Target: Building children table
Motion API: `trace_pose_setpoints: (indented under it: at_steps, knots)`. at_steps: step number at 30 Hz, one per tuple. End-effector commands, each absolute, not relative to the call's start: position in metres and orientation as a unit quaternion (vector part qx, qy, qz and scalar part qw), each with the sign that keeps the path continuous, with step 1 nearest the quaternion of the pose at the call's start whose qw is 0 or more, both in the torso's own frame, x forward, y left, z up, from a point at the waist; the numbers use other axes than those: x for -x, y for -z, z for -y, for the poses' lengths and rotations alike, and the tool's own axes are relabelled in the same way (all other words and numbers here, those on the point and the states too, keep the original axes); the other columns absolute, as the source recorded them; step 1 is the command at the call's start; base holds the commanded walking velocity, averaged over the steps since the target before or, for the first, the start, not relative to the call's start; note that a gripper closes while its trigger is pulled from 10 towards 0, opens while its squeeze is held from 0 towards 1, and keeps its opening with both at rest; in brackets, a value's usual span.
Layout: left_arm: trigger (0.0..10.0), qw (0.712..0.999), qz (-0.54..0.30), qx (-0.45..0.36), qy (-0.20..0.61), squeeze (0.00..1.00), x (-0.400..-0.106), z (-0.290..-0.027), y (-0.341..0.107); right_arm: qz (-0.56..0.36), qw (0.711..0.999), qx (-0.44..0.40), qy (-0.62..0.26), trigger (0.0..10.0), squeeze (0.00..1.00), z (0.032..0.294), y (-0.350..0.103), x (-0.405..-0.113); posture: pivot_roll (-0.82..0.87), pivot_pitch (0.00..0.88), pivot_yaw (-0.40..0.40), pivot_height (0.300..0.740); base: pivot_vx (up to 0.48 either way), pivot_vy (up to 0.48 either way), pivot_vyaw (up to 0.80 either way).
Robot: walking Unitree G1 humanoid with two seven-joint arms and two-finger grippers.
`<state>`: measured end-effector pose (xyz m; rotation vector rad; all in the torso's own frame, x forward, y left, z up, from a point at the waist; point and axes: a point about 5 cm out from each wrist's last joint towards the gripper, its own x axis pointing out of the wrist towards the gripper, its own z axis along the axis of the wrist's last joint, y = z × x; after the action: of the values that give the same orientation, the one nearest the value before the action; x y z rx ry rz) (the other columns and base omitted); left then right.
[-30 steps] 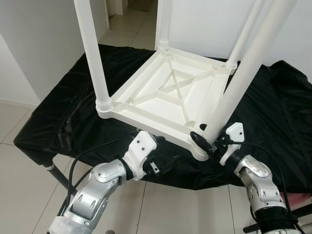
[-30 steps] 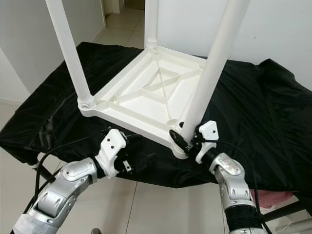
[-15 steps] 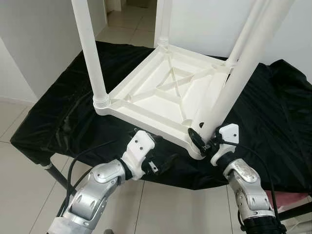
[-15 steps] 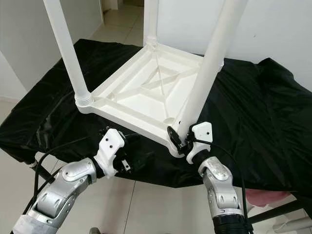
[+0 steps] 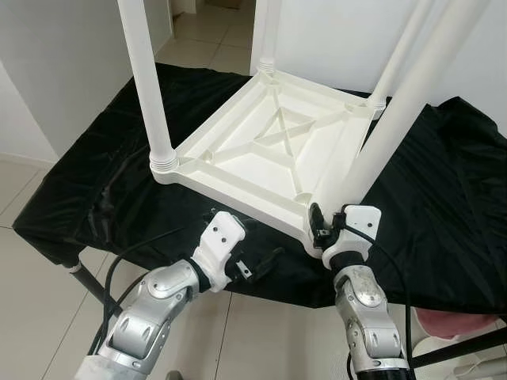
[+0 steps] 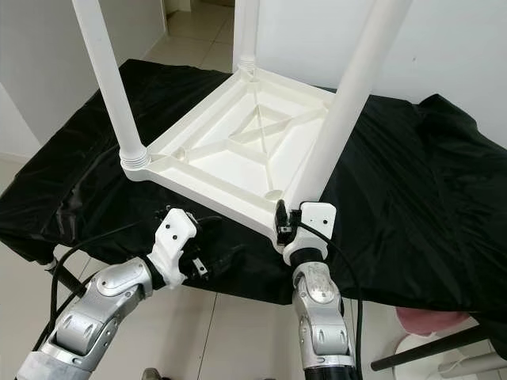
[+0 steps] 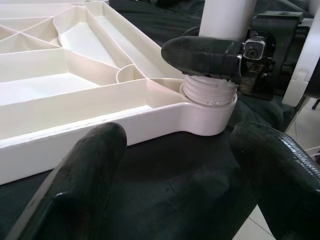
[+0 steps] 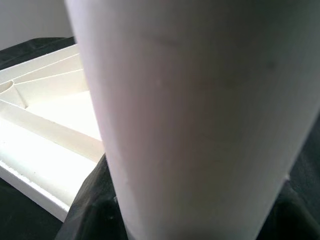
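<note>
A white plastic children's table (image 5: 269,150) lies upside down on a black cloth (image 5: 444,198). Three legs stand in its corner sockets: near left (image 5: 148,87), far left (image 5: 265,36), far right (image 5: 400,51). The fourth leg (image 5: 388,127) leans in the near right socket (image 7: 209,100). My right gripper (image 5: 321,228) is shut on that leg just above its threaded end, one black finger (image 7: 200,52) wrapped around it. The leg (image 8: 190,120) fills the right wrist view. My left gripper (image 5: 261,263) hovers open over the cloth just before the table's near edge, its fingers (image 7: 85,170) wide apart.
The cloth-covered work surface ends just in front of my arms, with tiled floor (image 5: 32,198) below. A dark support leg (image 5: 87,281) slants under the left corner. A pink object (image 5: 451,323) sits low on the right. White walls stand behind and to the left.
My right forearm has swung leftward to stand under the near right leg, its wrist turning around the leg while still gripping it. The left gripper has barely moved.
</note>
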<state>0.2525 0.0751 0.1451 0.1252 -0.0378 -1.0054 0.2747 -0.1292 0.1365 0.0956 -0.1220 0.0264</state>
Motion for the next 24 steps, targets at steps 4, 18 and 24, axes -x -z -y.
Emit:
trace_pose_setpoints:
  at_steps: [4, 18, 24]
  knots:
    - [10.0, 0.871, 0.013, -0.065, 0.486, 0.00, -0.254, -0.074, -0.142, 0.028, 0.995, -0.082, -0.046, 10.0, 1.00, 0.117, -0.127, -0.271, 0.01, 0.083, -0.030, 0.740, 0.000, 0.000, 0.00]
    - [10.0, 0.872, 0.016, -0.069, 0.485, 0.00, -0.255, -0.075, -0.145, 0.035, 0.983, -0.008, -0.182, 10.0, 0.00, 0.129, -0.134, -0.278, 0.02, 0.081, -0.037, 0.740, 0.000, 0.000, 0.00]
    - [10.0, 0.873, 0.017, -0.068, 0.482, 0.00, -0.254, -0.074, -0.145, 0.036, 0.959, 0.055, -0.275, 10.0, 0.00, 0.145, -0.138, -0.285, 0.02, 0.078, -0.045, 0.740, 0.000, 0.000, 0.00]
